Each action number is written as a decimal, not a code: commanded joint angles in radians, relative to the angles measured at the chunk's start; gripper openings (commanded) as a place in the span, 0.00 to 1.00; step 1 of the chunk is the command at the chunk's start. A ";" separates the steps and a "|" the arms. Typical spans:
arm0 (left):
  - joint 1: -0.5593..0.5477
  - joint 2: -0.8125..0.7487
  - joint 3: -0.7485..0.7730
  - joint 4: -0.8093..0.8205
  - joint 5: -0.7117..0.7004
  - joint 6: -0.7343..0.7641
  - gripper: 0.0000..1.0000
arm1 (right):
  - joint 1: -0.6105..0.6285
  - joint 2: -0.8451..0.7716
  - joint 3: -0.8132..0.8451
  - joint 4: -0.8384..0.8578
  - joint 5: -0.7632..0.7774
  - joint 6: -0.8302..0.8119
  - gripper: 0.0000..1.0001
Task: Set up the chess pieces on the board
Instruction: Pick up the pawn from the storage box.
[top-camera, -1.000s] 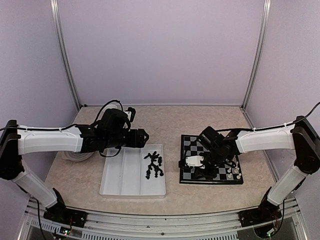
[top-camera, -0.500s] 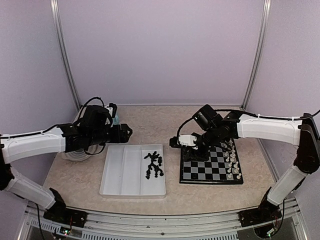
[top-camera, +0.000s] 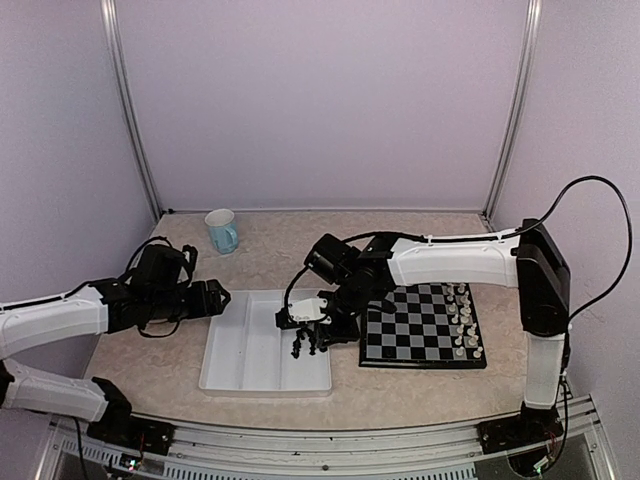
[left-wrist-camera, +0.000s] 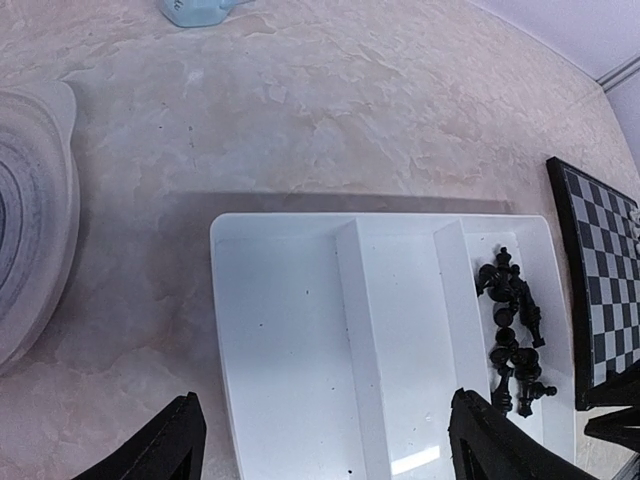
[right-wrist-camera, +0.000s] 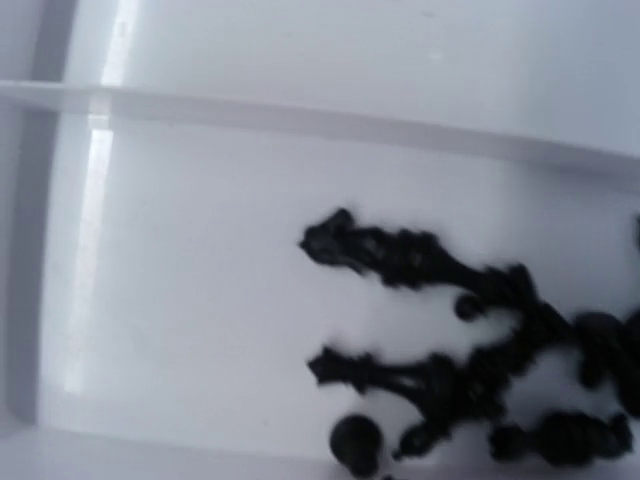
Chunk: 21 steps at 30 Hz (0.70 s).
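The black chess pieces (top-camera: 308, 341) lie in a heap in the right compartment of the white tray (top-camera: 245, 350). They also show in the left wrist view (left-wrist-camera: 514, 322) and, blurred and close, in the right wrist view (right-wrist-camera: 450, 340). The board (top-camera: 415, 325) lies right of the tray with white pieces (top-camera: 462, 320) along its right side. My right gripper (top-camera: 305, 320) hangs just above the black heap; its fingers do not show in its own view. My left gripper (top-camera: 218, 298) is open and empty at the tray's left edge, its fingertips (left-wrist-camera: 180, 415) wide apart.
A pale blue cup (top-camera: 222, 231) stands at the back left. A round, clear plastic lid or dish lies left of the tray. The board's edge (left-wrist-camera: 600, 270) shows at the right of the left wrist view.
My right arm has swung left from the board to above the black pieces in the tray. My left arm has drawn back to the left, uncovering the cup.
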 joint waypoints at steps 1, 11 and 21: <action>-0.018 -0.026 0.011 0.019 -0.008 0.005 0.84 | 0.012 0.059 0.081 -0.104 0.046 -0.011 0.27; -0.040 -0.026 0.008 0.027 -0.029 0.016 0.84 | 0.031 0.188 0.195 -0.232 0.116 0.000 0.27; -0.043 -0.027 0.006 0.035 -0.032 0.018 0.84 | 0.043 0.216 0.210 -0.246 0.165 -0.013 0.19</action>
